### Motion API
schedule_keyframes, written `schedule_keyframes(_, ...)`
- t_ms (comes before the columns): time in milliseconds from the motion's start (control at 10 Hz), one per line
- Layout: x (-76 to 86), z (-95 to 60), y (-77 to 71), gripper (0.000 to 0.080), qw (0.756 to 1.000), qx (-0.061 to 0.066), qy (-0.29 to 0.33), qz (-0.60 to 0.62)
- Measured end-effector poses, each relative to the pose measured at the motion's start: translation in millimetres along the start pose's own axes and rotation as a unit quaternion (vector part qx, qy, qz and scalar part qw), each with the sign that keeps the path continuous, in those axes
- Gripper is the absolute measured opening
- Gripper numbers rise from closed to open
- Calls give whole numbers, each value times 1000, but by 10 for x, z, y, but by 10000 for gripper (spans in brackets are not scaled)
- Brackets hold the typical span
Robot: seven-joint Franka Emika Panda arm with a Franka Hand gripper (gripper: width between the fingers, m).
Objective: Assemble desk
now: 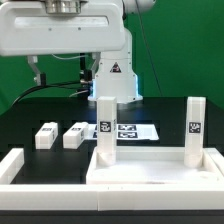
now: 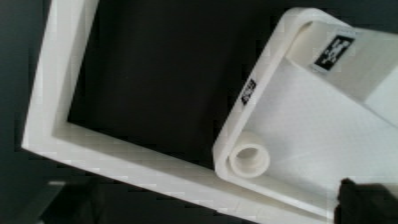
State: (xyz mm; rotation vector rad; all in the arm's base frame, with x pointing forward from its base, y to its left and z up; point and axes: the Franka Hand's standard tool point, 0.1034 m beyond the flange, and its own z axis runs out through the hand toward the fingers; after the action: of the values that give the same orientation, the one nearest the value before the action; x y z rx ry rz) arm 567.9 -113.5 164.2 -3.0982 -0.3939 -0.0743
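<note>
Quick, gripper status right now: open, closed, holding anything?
Gripper: open, jaws spread wide in the wrist view, nothing held between them.

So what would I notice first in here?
Probably the big white tabletop at the front, with one upright leg at its back corner and a second upright leg at the exterior view's right. Two loose legs lie on the black table at the exterior view's left, and the white robot arm looms above.
</note>
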Motion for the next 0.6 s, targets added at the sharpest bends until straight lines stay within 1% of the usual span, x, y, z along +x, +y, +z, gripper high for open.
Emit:
schedule_keyframes(100, -42, 23, 7, 648, 1000, 7, 3, 23)
schedule_keyframes(200, -242, 116, 67, 648, 997, 20, 7, 78)
schedule_keyframes(300, -468, 239, 125, 648, 992, 20, -1, 128)
schedule_keyframes(400, -648, 373, 193, 648, 988, 20, -6, 156)
schedule_keyframes(500, -765, 462, 239, 648, 976, 45, -16, 214)
schedule_keyframes(600, -783, 498, 308, 648, 959, 71, -21, 275)
